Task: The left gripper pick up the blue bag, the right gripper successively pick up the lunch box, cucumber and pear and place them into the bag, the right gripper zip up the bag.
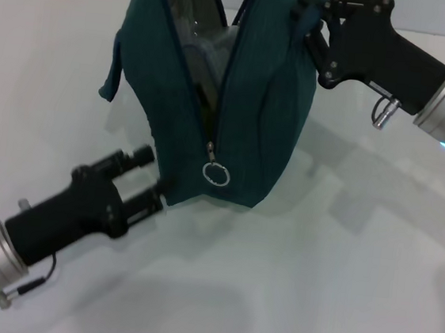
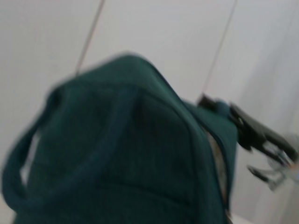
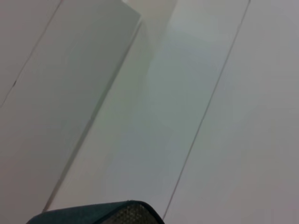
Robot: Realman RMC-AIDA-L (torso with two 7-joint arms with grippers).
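Packing looks finished — the right gripper (image 1: 308, 23) grips the blue bag (image 1: 255, 122) top; left gripper (image 1: 158, 177) at its base, grip unclear. Next: reach the zip pull (image 1: 215, 174).

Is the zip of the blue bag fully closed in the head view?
No. The blue bag gapes open at the top, showing its lining, and the ring pull hangs at the near end of the zip.

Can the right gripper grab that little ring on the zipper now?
Probably yes, after letting go. The right gripper is at the blue bag's top far edge, and the ring pull hangs uncovered on the near side, with the left gripper beside it.
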